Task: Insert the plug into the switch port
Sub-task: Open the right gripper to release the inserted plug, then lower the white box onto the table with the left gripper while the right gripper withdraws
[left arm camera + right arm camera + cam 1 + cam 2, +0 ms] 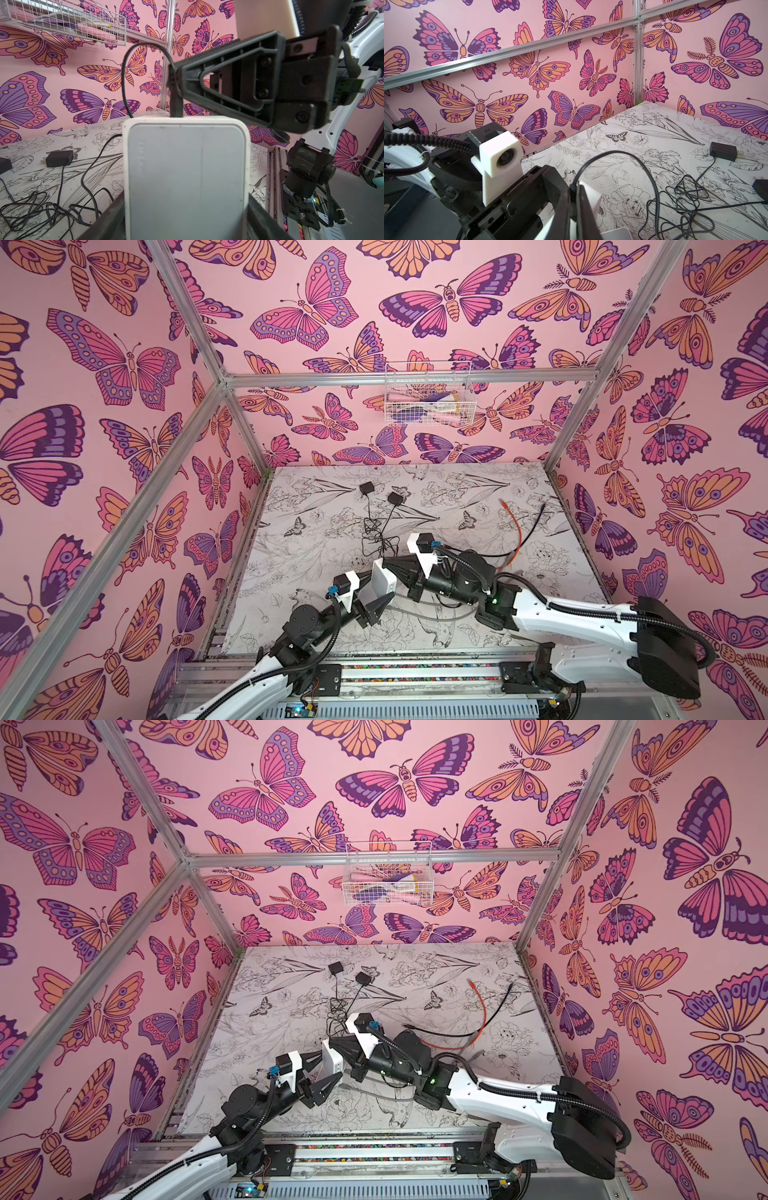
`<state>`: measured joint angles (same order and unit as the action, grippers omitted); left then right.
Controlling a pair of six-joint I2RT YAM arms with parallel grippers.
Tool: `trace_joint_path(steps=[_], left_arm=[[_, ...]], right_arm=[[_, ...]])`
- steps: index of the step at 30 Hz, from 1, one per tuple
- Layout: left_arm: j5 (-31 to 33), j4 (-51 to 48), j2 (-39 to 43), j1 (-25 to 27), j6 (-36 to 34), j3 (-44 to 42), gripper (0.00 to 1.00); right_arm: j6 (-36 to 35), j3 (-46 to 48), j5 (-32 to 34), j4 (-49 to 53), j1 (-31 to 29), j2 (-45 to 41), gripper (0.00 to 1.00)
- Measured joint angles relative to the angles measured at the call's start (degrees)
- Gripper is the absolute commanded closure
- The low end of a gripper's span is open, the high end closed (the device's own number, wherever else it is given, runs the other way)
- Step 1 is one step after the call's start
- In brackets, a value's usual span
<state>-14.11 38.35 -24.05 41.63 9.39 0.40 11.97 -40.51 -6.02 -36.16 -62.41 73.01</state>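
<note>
- Left wrist view: right gripper (176,81) has its fingertips pinched shut on the short black barrel plug (176,104), whose thin black cable (124,79) loops away.
- The plug's long axis runs in line with the flat white rectangular plastic switch (187,176), its tip meeting the switch's edge farthest from the left gripper (186,207); depth hidden.
- That left gripper stands wide, clamping the switch's long sides.
- Seating likely needs the right arm pushing along that axis.
</note>
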Motion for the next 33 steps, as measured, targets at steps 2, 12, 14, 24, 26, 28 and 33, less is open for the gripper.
trace_joint_path(steps=[2,12,14,24,26,28,33], left_arm=[[0.42,-0.04,0.57,0.0,0.02,0.0,1.0],[1.79,-2.38,3.21,-0.09,-1.03,0.0,1.0],[2.08,-0.33,3.28,-0.09,-1.29,0.0,1.0],[3.93,4.72,-6.67,-0.09,-1.68,1.05,1.0],[4.57,2.27,-11.72,-0.09,-1.9,3.78,1.0],[5.46,-0.66,-18.1,-0.09,-2.32,8.46,1.0],[6.47,-9.07,-40.28,-0.09,-2.64,27.28,1.0]], right_arm=[[0.0,-0.31,0.0,-0.35,0.0,0.35,1.0],[-2.38,-3.19,-1.27,8.87,0.37,-2.29,0.73],[-4.52,-4.96,-2.14,16.22,1.22,-5.55,0.65],[-9.46,-9.16,-3.56,36.48,1.97,-20.35,0.54],[-9.35,-9.18,0.31,39.01,2.34,-20.9,0.54],[-8.66,-9.14,3.89,41.7,3.58,-20.52,0.53],[-6.25,-8.72,11.34,47.41,9.2,-19.56,0.53]])
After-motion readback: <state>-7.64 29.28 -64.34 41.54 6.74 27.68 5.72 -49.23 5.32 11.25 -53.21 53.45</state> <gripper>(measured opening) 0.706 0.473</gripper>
